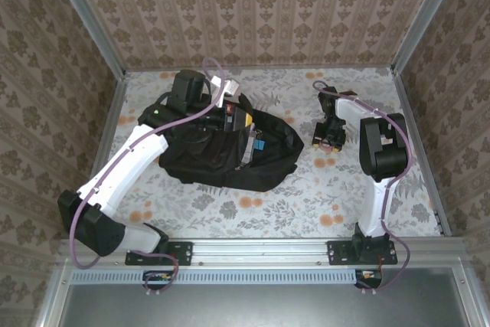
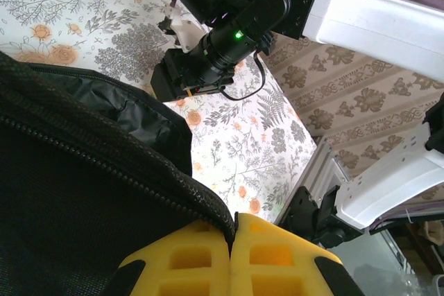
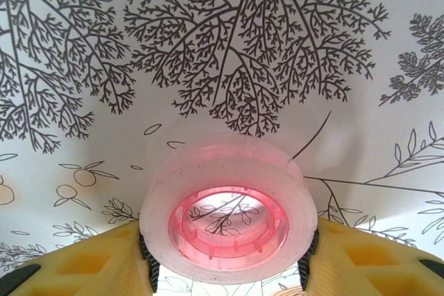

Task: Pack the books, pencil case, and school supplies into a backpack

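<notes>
On the table (image 1: 344, 189) the black fabric backpack (image 1: 207, 162) lies crosswise, left gripper (image 2: 232, 237) pinching its rim; right gripper (image 3: 225, 261) clamps a pink-cored tape roll (image 3: 225, 164).

The table (image 1: 306, 197) is wearing a white cloth printed with grey branches, ferns and orange blossoms, and the cloth is lying flat right out to the walls. Beige wallpaper (image 1: 268, 13) with a repeating damask motif is covering the three walls around it, and bare aluminium posts (image 1: 83, 13) are running up along the corners. At the near edge a grey aluminium rail (image 1: 260, 249) is running across the table's width, with a perforated strip (image 1: 260, 276) and a dull metal panel (image 1: 253, 305) lying just below it.
</notes>
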You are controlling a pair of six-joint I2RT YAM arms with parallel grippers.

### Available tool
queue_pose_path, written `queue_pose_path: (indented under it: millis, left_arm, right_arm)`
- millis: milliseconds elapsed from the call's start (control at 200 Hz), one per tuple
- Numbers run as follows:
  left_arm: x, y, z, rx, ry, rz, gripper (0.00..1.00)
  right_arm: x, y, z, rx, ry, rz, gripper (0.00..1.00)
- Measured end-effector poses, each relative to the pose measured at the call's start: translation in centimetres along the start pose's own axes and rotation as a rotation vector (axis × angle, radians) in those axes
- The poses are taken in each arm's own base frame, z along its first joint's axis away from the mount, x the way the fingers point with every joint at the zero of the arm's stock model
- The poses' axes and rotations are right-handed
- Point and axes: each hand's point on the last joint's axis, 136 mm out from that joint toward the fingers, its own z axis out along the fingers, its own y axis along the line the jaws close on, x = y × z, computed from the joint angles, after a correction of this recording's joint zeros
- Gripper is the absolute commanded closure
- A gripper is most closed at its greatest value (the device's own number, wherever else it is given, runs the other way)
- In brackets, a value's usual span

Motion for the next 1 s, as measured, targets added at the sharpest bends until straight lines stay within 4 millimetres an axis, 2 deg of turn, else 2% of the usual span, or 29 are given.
queue_pose_path:
  millis: [190,295,390,575,695,805,1000]
  left_arm:
    - [-0.1,-0.1,0.0,0.004,-0.002,-0.001,1.00]
    - [0.0,-0.1,0.0,0.005,-0.001,-0.001,1.00]
    - [0.0,-0.1,0.0,0.008,0.001,-0.002,1.00]
    - [-0.1,-0.2,0.2,0.009,0.009,-0.005,1.00]
    - [-0.2,-0.6,0.5,0.011,0.026,-0.007,1.00]
    - [0.0,-1.3,1.2,0.014,0.054,-0.005,1.00]
    - [0.2,-2.8,2.7,0.031,0.100,0.011,1.00]
  right_arm:
    - [0.3,-0.3,-0.2,-0.002,-0.018,0.011,0.49]
    - [0.9,-0.7,-1.3,-0.006,-0.042,0.023,0.49]
    - [1.2,-0.8,-3.4,-0.033,-0.095,0.031,0.49]
    - [2.5,0.1,-9.2,-0.140,-0.238,0.011,0.48]
    - [4.5,2.4,-12.5,-0.260,-0.305,-0.054,0.48]
    - [6.9,5.6,-15.1,-0.385,-0.336,-0.154,0.48]
    - [11.1,11.9,-18.0,-0.593,-0.342,-0.348,0.48]
